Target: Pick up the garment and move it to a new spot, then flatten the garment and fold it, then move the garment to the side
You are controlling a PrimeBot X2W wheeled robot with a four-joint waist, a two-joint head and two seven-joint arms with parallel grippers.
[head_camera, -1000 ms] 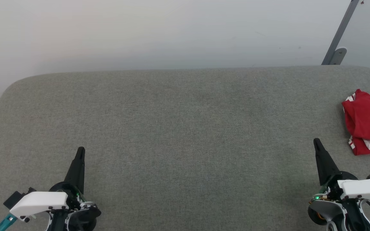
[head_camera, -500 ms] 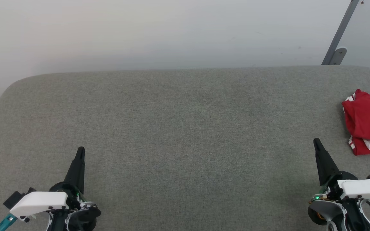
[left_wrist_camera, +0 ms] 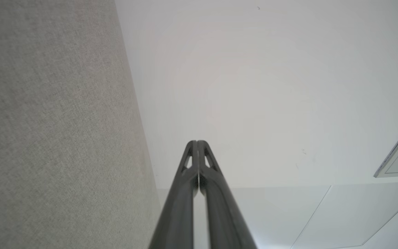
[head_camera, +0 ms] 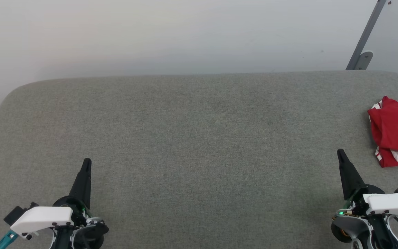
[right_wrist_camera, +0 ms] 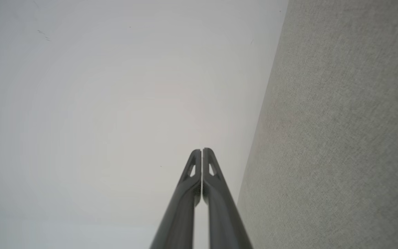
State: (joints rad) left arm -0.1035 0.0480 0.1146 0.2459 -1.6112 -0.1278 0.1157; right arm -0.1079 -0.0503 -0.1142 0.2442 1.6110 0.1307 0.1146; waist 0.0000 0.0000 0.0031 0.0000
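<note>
While the shirt (head_camera: 396,133) lies folded, red w/ bits of white and striped trim showing, it sits ahead and to the right of the R gripper (head_camera: 340,153) tip, near but apart from it, partly cut off by the frame edge. R jaws are fully closed, fingers pressed together, gripping nothing. L gripper (head_camera: 87,162) is well off to the shirt's left, jaws likewise closed & empty. Both point across the grey pad (head_camera: 199,138) toward a pale wall (head_camera: 185,34); a grey post (head_camera: 365,38) leans beyond the R tip.
</note>
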